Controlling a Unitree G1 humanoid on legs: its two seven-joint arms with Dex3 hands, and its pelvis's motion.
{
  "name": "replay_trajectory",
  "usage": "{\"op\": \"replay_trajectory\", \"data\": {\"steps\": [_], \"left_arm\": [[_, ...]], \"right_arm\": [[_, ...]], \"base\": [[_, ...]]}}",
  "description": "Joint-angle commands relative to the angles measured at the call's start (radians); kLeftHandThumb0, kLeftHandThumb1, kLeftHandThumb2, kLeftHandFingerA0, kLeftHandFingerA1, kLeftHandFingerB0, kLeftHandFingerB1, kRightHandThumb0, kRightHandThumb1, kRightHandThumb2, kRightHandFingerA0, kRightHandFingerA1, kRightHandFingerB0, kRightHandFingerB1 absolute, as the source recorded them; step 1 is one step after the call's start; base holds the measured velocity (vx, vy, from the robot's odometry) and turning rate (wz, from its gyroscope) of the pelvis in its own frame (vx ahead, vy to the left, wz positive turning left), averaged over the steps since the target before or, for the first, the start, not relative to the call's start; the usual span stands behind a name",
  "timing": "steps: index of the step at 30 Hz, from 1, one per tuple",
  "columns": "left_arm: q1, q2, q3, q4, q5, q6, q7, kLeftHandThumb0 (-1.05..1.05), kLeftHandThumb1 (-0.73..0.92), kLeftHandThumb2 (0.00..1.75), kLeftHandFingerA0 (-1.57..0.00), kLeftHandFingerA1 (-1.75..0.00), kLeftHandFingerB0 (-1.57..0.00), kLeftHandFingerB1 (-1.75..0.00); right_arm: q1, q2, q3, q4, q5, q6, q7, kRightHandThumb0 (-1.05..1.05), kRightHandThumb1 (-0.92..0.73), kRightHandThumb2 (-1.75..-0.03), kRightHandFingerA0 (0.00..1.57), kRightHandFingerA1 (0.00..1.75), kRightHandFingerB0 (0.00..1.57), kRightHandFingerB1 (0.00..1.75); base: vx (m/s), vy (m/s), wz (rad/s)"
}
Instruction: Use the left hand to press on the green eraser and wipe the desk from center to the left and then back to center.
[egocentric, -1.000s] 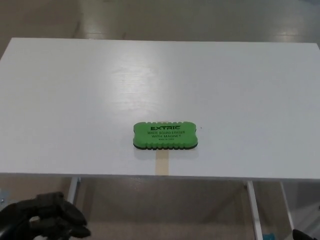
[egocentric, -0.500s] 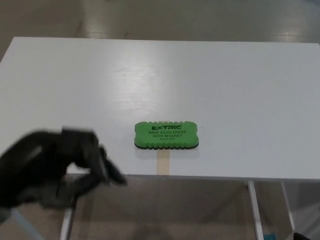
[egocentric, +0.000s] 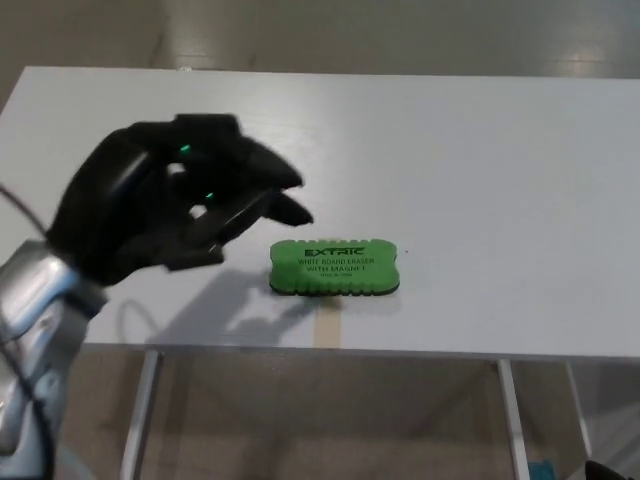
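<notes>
A green whiteboard eraser (egocentric: 335, 268) with black lettering lies flat on the white desk (egocentric: 450, 160), near the front edge at the centre. My left hand (egocentric: 170, 200) hovers above the desk just left of the eraser, its black fingers (egocentric: 275, 195) spread apart and pointing right toward it. It holds nothing and does not touch the eraser. My silver left forearm (egocentric: 35, 310) rises from the lower left corner. Only a black tip of my right hand shows, in the lower right corner.
A strip of tan tape (egocentric: 326, 325) runs from the eraser to the desk's front edge. White desk legs (egocentric: 508, 415) stand below the front edge, over a beige floor (egocentric: 330, 420).
My left hand has risen from below the desk's front left edge and moved up and right, ending above the desk beside the eraser. The eraser has stayed in place.
</notes>
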Motion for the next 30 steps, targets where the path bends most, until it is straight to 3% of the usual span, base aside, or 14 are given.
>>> {"op": "replay_trajectory", "data": {"steps": [1,14,30], "left_arm": [[-0.104,-0.029,-0.054,0.165,0.183,-0.045,0.099,-0.20,0.80,0.66,-0.98,-0.54,-0.91,-0.57],[-0.269,-0.121,-0.107,0.451,0.286,-0.020,0.190,-0.19,0.82,0.65,-1.01,-0.66,-0.91,-0.61],[-0.376,-0.213,-0.131,0.718,0.359,-0.139,0.247,-0.19,0.82,0.65,-1.02,-0.70,-0.91,-0.64]], "right_arm": [[0.009,0.002,-0.001,0.001,0.007,-0.028,-0.004,-0.37,-0.74,-0.63,0.59,0.48,0.55,0.39],[0.005,0.001,-0.004,0.001,0.013,-0.040,0.006,-0.37,-0.75,-0.62,0.60,0.54,0.59,0.50],[0.000,-0.001,0.008,0.005,0.000,-0.026,-0.008,-0.37,-0.75,-0.63,0.59,0.51,0.60,0.44]], "base": [[0.00,0.000,0.00],[0.00,0.000,0.00],[0.00,0.000,0.00]]}}
